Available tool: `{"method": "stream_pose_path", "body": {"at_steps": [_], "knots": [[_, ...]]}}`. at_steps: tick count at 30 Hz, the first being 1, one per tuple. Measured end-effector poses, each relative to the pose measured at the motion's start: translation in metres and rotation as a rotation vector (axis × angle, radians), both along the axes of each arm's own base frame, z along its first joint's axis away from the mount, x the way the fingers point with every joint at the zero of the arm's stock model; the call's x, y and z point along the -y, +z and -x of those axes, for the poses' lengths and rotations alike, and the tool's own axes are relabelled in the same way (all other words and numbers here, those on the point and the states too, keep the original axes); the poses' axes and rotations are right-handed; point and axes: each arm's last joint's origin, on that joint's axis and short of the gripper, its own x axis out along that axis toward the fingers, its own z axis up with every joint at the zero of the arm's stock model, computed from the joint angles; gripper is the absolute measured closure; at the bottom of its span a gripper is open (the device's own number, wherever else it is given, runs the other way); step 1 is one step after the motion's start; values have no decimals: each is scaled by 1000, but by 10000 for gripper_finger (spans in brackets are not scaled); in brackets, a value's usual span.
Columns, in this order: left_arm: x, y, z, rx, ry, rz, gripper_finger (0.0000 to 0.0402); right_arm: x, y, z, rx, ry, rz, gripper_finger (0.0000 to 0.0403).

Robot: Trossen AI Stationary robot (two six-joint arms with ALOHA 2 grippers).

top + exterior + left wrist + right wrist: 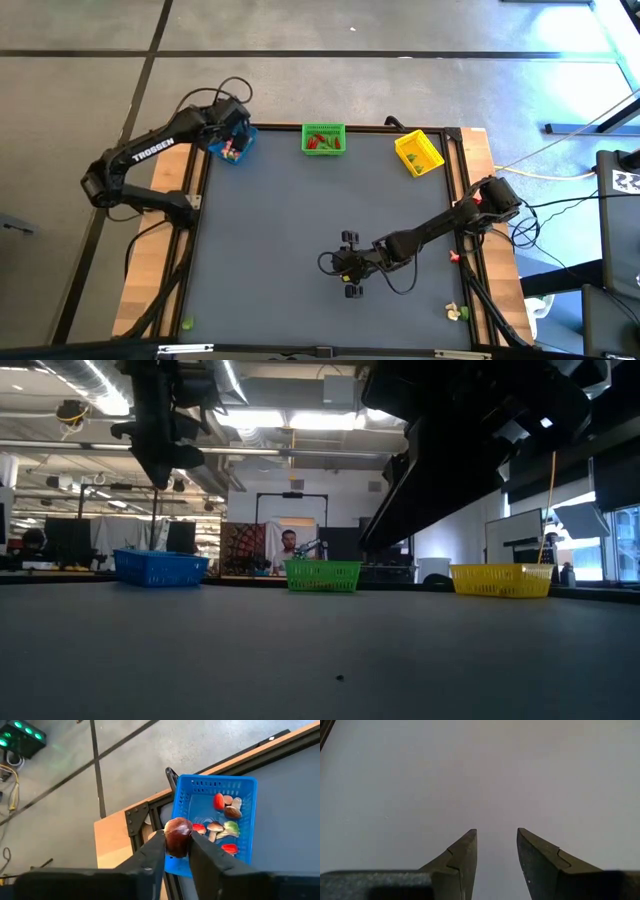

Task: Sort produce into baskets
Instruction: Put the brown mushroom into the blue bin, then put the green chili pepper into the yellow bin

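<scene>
1 brown mushroom piece (177, 836) is getting pinched by the left tool (176, 851), hanging right over the blue basket (248, 815), probably lining up a drop. The right tool (496, 851) is idling spread apart over bare surface (280, 250), grasping nothing.

I'm looking down on the table (300, 230), a dark grey mat framed by wooden edges left and right. Along its far edge stand three baskets: the blue basket (232, 146) at the far left corner, angled, with small pieces inside; the green basket (323, 138) near the middle, red and green bits in it; the yellow basket (418, 151) toward the far right, also angled. At the near right corner I see a small whitish-green piece (456, 312) on the mat. At the near left corner of the mat sits a tiny green piece (186, 323).
</scene>
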Motion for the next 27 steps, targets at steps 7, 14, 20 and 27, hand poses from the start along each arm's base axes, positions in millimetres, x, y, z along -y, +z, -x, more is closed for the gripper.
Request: {"method": "stream_pose_path", "body": {"at_steps": [7,14,20,27], "knots": [[-7,-9,-1,3,10,69,238,0,0,0,2,-1,-1,265],[-6,-12,-7,-19,-27,89,212,0,0,0,0,-3,-2,265],[10,-9,-18,7,-139,117,219,0,0,0,4,-9,4,265],[41,-12,-41,66,-388,249,227,0,0,0,8,-11,1,265]]}}
